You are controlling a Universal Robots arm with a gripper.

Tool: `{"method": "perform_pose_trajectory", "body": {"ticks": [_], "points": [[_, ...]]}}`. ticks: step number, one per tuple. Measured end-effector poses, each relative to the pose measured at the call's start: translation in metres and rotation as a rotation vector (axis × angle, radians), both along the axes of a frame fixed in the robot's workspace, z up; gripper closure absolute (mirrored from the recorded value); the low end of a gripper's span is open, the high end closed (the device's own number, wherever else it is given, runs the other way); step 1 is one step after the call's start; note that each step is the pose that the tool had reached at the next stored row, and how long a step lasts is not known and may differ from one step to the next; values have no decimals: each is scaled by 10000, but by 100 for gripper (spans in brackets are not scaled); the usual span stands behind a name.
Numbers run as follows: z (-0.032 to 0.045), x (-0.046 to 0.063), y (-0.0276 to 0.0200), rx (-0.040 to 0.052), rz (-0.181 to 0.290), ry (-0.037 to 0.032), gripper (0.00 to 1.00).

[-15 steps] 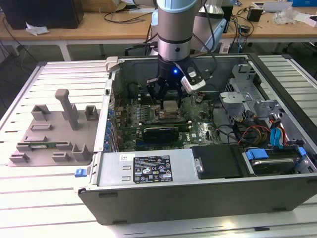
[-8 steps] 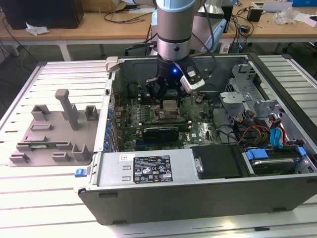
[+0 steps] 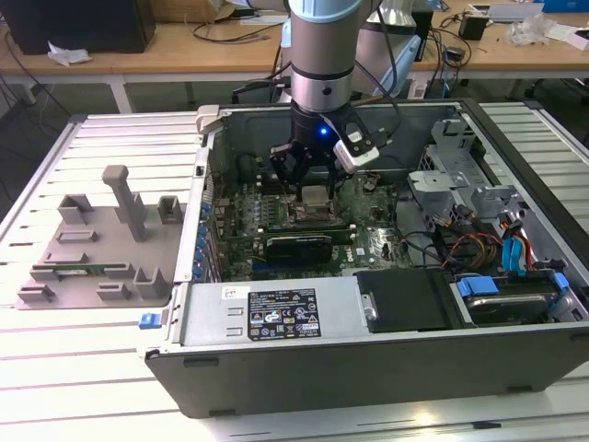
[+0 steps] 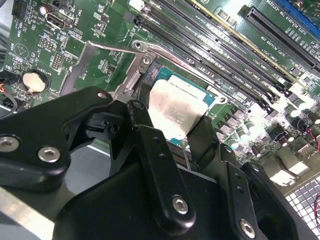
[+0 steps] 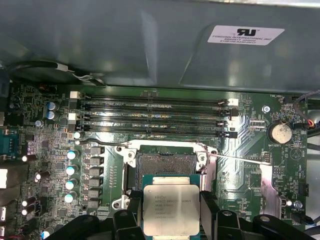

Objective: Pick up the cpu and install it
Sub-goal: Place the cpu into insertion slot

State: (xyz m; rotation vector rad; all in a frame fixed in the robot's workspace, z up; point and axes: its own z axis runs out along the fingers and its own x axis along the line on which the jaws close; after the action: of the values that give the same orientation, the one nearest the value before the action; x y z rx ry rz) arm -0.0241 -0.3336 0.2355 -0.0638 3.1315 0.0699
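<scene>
- Exterior view: the arm [image 3: 317,55] comes straight down into an open case [image 3: 368,368] lying on the slatted surface [image 3: 120,138]. The claw [image 3: 308,180] is low over the board [image 3: 377,244], with the cpu [image 3: 316,195] a pale square at its tips. A grey tray [image 3: 92,235] sits outside the case on the exterior view's left.
- Second wrist view: close on the grip. Two black fingers [image 4: 142,125] press on opposite edges of the cpu [image 4: 175,107], silver plate showing; the claw [image 4: 172,120] is narrowed to the chip's width and holds it. The metal frame [image 4: 100,52] is swung open beside it, near a coin battery [image 4: 34,82].
- First wrist view: the open socket [image 5: 167,167] is bare, contacts exposed. The cpu [image 5: 171,210] is clamped in the claw [image 5: 171,212], level, overlapping the socket's edge, not seated. Memory slots [image 5: 155,117] run along the socket's far side.
</scene>
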Motion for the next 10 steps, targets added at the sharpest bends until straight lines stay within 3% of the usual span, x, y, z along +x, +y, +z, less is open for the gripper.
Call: {"method": "perform_pose_trajectory", "body": {"ticks": [7,10], "points": [[0,-1,2,1,-25,1,45],[0,-1,2,1,-613,0,45]]}}
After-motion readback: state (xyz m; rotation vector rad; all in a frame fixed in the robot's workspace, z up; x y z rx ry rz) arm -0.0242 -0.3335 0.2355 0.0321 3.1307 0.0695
